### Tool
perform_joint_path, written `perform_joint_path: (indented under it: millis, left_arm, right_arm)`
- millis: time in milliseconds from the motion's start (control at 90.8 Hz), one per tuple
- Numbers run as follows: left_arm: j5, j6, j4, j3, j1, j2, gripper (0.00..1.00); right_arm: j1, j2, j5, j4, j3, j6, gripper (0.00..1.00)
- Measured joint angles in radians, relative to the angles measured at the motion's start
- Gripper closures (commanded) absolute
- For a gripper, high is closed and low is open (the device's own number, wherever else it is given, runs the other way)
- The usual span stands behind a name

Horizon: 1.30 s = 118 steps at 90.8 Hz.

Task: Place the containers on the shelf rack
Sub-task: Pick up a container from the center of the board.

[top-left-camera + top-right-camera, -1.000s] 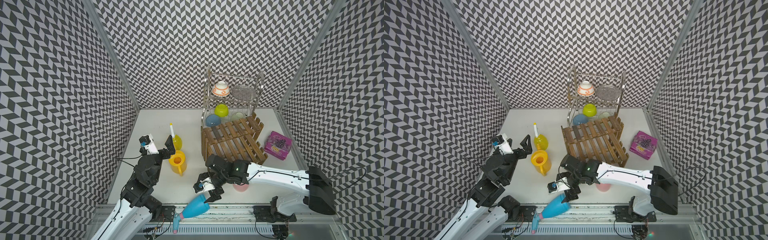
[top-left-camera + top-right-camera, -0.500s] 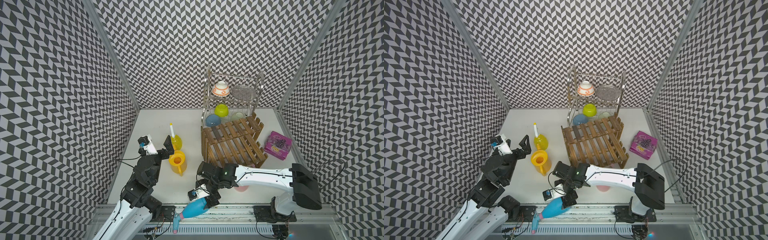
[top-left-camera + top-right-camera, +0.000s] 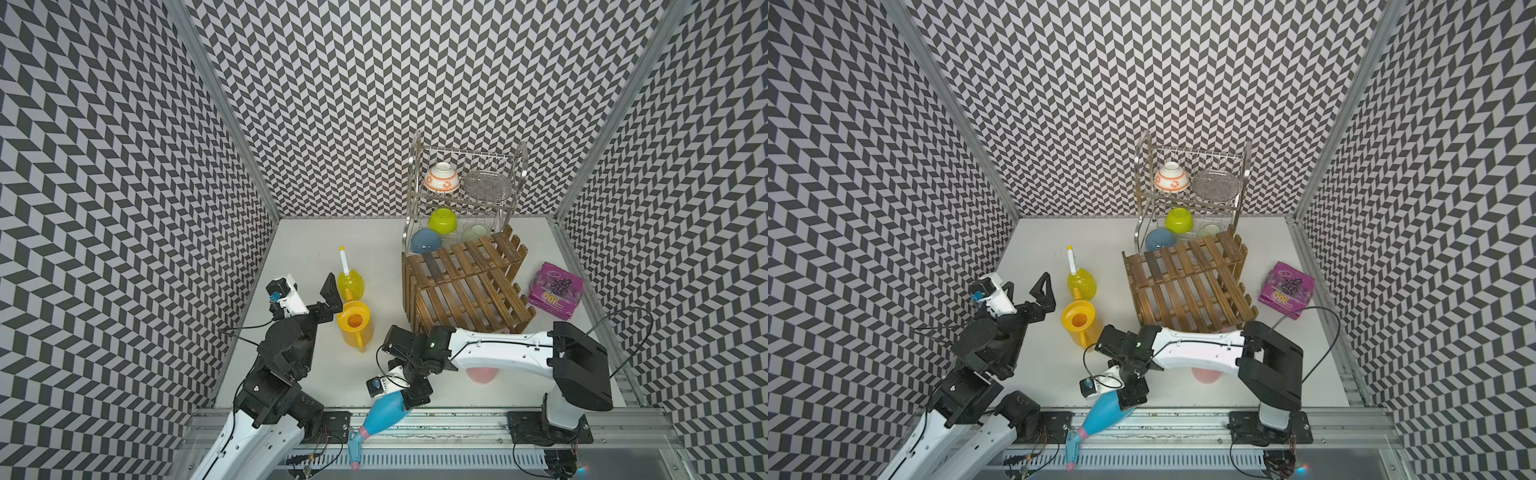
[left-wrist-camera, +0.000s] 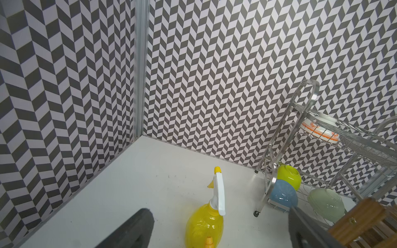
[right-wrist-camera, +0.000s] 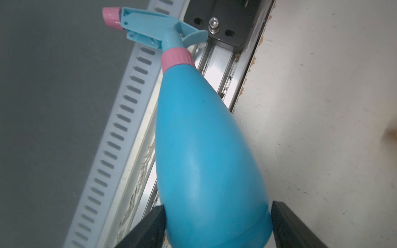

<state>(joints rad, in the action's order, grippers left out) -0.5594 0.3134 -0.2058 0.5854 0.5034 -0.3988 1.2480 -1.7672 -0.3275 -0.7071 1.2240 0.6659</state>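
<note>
The smooth blue plastic spray bottle (image 3: 384, 413) with a pink collar lies on its side at the front edge of the table. Its fat end is on the flat white tabletop (image 3: 316, 241). Its long body slants out across the shiny metal rail (image 3: 457, 415), so the spray head points off the table, toward the left arm's side.

The right gripper (image 5: 217, 206) sits around the fat end. One black finger (image 5: 150, 227) is on each side, right up against it. I cannot tell if they squeeze it. A round pink bottle (image 3: 481, 375) peeks out from under the right arm.

The left gripper (image 3: 1025, 295) is spread wide and holds nothing. It is near the see-through yellow spray bottle (image 3: 350, 283) and the yellow watering can (image 3: 355, 328), which both stand up.

The brown wooden slat rack (image 3: 461, 286) stands farther back. Black-and-white zigzag walls (image 3: 374, 83) go all around.
</note>
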Motion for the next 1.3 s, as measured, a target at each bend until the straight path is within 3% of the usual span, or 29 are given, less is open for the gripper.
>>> perform_joint_path:
  millis: [176,430,639,936,1168,1300]
  left_arm:
    - [-0.016,-0.002,-0.002,0.000,0.000,0.020,0.00]
    - [-0.024,-0.005,-0.006,0.000,0.000,0.023,0.00]
    - [-0.023,-0.005,-0.006,0.000,-0.002,0.027,0.00]
    - [-0.023,-0.007,-0.007,0.000,-0.003,0.032,0.00]
    - [-0.024,-0.009,-0.008,0.000,-0.003,0.043,0.00]
    - [-0.024,-0.009,-0.008,0.000,-0.003,0.044,0.00]
  right_arm:
    - [0.000,-0.027,0.018,-0.023,0.036,-0.024,0.25]
    - [0.008,-0.047,0.036,-0.021,0.057,-0.030,0.15]
    - [0.018,-0.048,0.074,-0.006,0.050,-0.037,0.19]
    - [0.002,-0.056,0.213,-0.026,0.084,-0.085,0.22]
    - [-0.059,-0.053,0.401,0.078,0.084,-0.204,0.24]
    - [-0.061,-0.053,0.437,0.090,0.084,-0.261,0.19]
